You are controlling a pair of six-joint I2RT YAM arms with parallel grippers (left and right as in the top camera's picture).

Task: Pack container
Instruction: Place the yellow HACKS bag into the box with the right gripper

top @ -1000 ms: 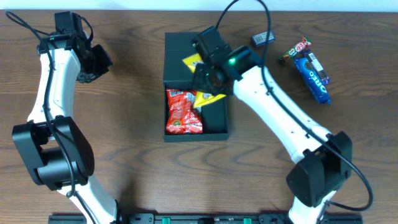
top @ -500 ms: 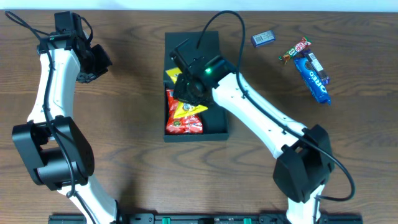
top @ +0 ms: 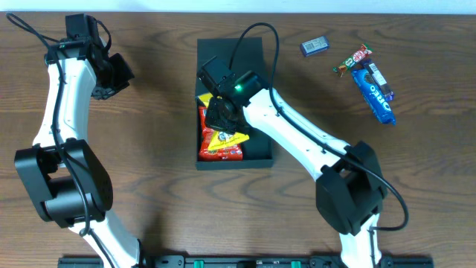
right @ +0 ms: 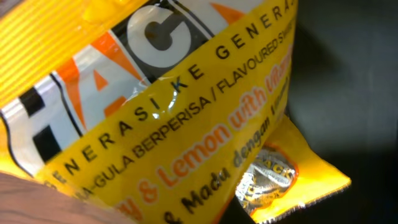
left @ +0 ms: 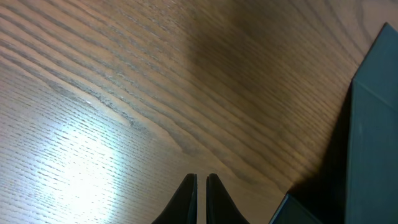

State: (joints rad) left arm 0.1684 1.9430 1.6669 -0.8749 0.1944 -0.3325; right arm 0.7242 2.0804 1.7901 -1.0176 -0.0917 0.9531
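Note:
The dark teal container (top: pixel 259 143) lies open at the table's middle, its flap lid folded back at the far side. A red snack packet (top: pixel 213 152) lies in its left half. My right gripper (top: pixel 220 113) hangs over the box, shut on a yellow lemon candy packet (top: pixel 226 137) that overlaps the red packet. This yellow packet (right: pixel 186 124) fills the right wrist view and hides the fingers. My left gripper (top: pixel 119 74) is shut and empty over bare wood at the far left (left: pixel 201 186). The container's edge (left: pixel 373 124) shows at the right of the left wrist view.
At the back right lie a small blue-grey packet (top: pixel 314 46), a red-and-green chocolate bar (top: pixel 352 59) and a blue cookie packet (top: pixel 375 91). The right arm stretches across the box's right side.
My right gripper has moved left and towards the front over the box with the yellow packet, which now overlaps the red packet. The left arm has not moved.

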